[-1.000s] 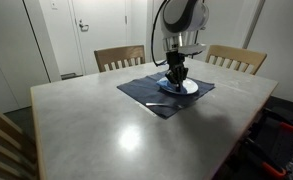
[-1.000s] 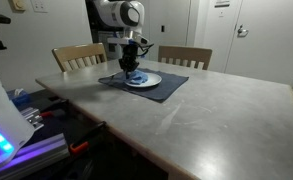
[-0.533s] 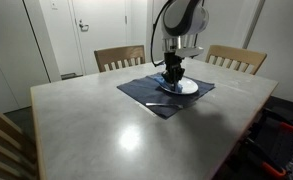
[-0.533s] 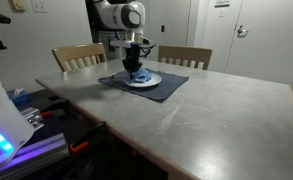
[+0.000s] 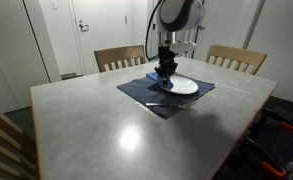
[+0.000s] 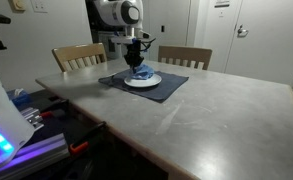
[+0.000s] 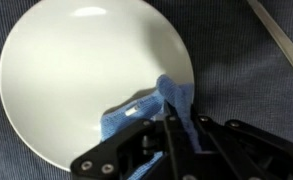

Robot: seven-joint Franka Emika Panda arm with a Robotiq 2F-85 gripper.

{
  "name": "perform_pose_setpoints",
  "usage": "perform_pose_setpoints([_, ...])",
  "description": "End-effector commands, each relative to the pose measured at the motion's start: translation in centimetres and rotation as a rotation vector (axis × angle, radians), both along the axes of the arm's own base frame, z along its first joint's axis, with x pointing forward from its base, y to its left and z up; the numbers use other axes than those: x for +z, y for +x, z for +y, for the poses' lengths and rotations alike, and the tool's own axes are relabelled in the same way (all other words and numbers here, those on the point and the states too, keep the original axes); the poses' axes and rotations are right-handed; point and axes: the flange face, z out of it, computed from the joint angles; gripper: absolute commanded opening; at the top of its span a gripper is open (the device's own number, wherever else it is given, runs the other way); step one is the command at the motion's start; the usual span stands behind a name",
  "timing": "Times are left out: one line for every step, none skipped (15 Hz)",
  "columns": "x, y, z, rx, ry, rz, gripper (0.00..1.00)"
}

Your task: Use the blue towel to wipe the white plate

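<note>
- While the black 2-finger gripper (image 7: 174,128) stands with its jaws drawn together on a pinch of the crumpled blue cloth towel (image 7: 146,108), the cloth lies bunched over the rim of the round white plate (image 7: 76,70), at about 4 o'clock on the plate in the wrist view.
- Plate: it rests on a dark navy fabric placemat (image 7: 251,85). Its face shows glossy, with no soil visible. The towel covers only a small patch near the rim.
- Done, as a judgement: the towel is in the grasp and on the plate, so pick-up and approach are complete.
- Left, as a judgement: the wiping looks finished, with the towel still to be put down. The plate face from 6 o'clock round through 12 to 2 o'clock is not under the cloth, and how much of it has been rubbed cannot be told.
- Edges: the plate rim lies right beneath the fingertips, with placemat beyond it. A wipe pushed outward at 4 o'clock would run off the plate.
- Obstacle: 1 thin silver utensil (image 7: 276,35) lies on the placemat at 2 o'clock of the plate, well apart from the gripper.
- Open room: in an exterior view the grey tabletop (image 5: 96,125) spreads wide around the mat. 2 wooden chairs (image 5: 119,57) stand at the far edge, apart from the arm.
</note>
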Motion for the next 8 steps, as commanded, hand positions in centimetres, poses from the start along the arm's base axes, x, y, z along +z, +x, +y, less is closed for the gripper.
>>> perform_pose_setpoints([2.4, 1.8, 2.8, 0.079, -0.036, -0.087, 0.03])
perform_pose_setpoints([2.5, 2.4, 3.9, 0.103, -0.045, -0.104, 0.03])
perform_pose_setpoints([2.6, 2.9, 5.2, 0.128, -0.045, -0.119, 0.03])
perform_pose_setpoints([2.6, 3.2, 6.3, 0.152, -0.045, -0.126, 0.03])
perform_pose_setpoints([2.3, 3.5, 7.6, 0.175, -0.038, -0.126, 0.03])
perform_pose_setpoints([1.7, 3.6, 8.8, 0.195, -0.027, -0.116, 0.03])
perform_pose_setpoints([1.1, 3.6, 9.7, 0.206, -0.018, -0.109, 0.03])
perform_pose_setpoints([0.3, 3.5, 10.6, 0.216, -0.003, -0.097, 0.03])
